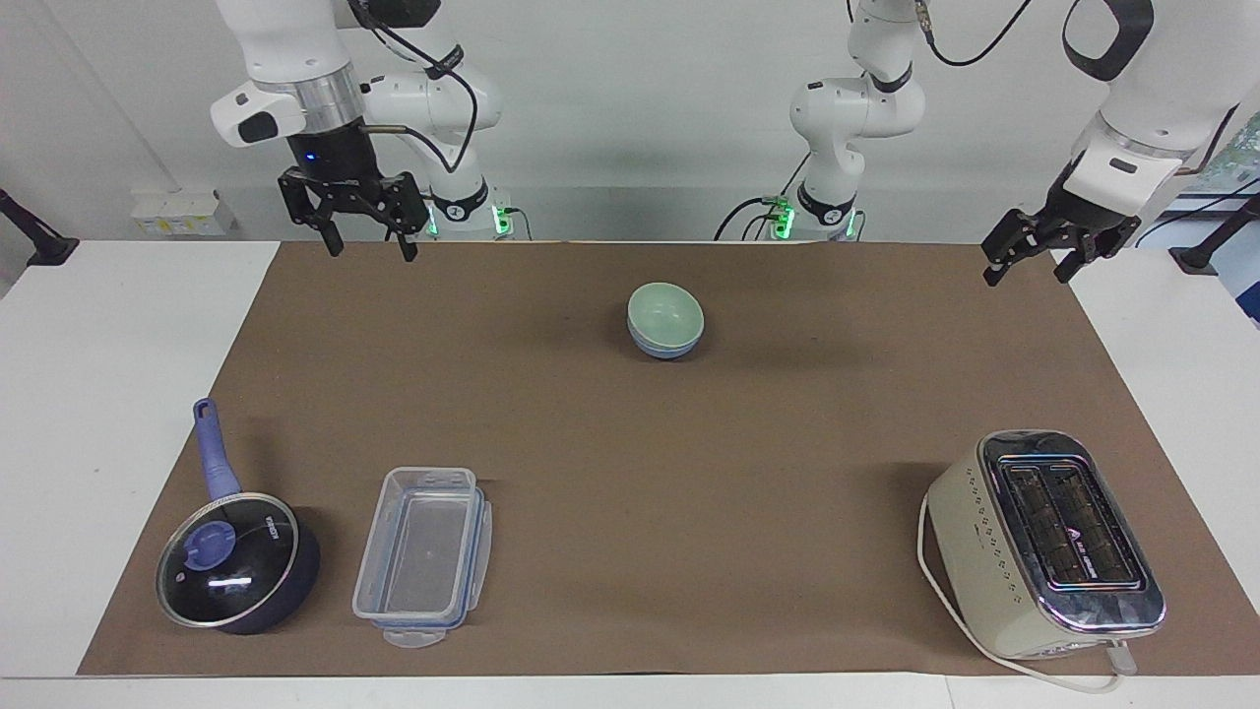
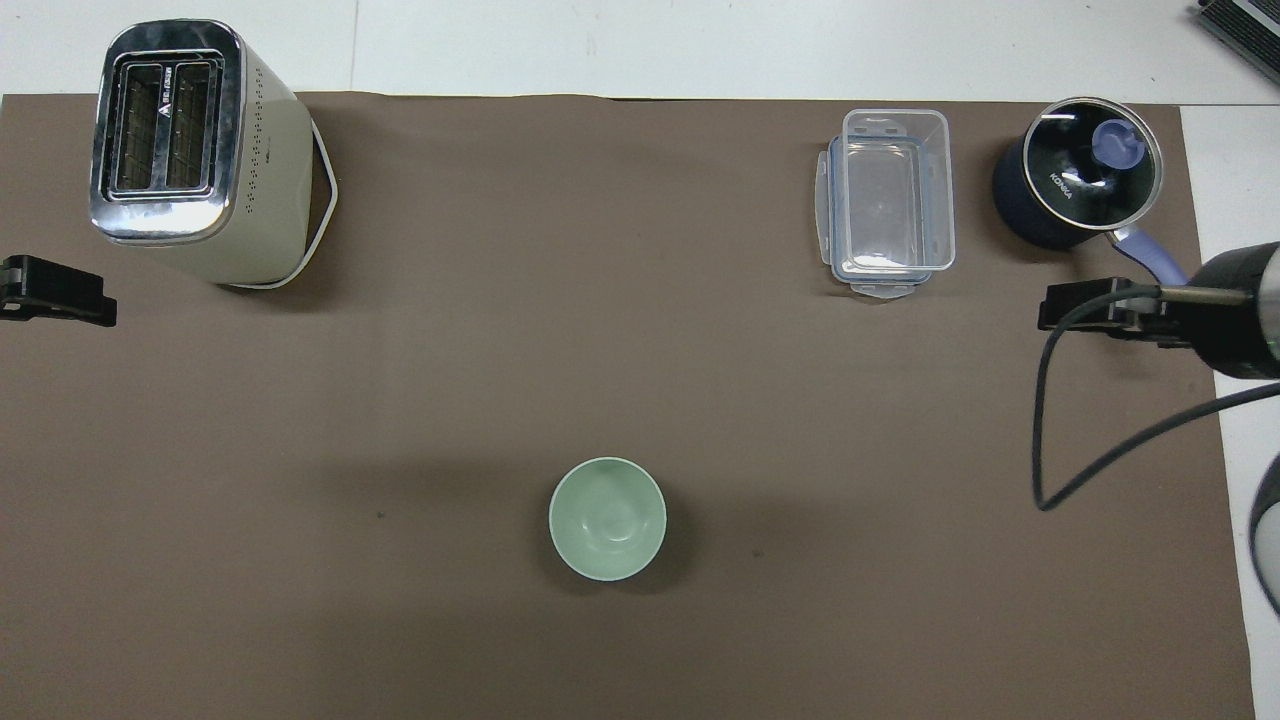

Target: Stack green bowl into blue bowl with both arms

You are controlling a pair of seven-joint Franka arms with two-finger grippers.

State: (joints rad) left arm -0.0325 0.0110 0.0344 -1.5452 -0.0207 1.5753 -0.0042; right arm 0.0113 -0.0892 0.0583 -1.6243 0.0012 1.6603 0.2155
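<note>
Resting nested, green bowl (image 1: 665,309) sits inside blue bowl (image 1: 667,344), between both pincers (well apart from each): right pincer (image 1: 365,244) and left pincer (image 1: 1025,268) spread wide, empty.

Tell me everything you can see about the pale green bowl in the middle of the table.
The green bowl is small, round and pale mint, with a plain matte surface and nothing inside it. It sits upright, nested in the blue bowl, whose rim and side show just beneath it in the facing view; from overhead the green bowl hides it. The pair rests on the brown mat, toward the robots' end and about midway between the two arms. No gripper touches it.
</note>
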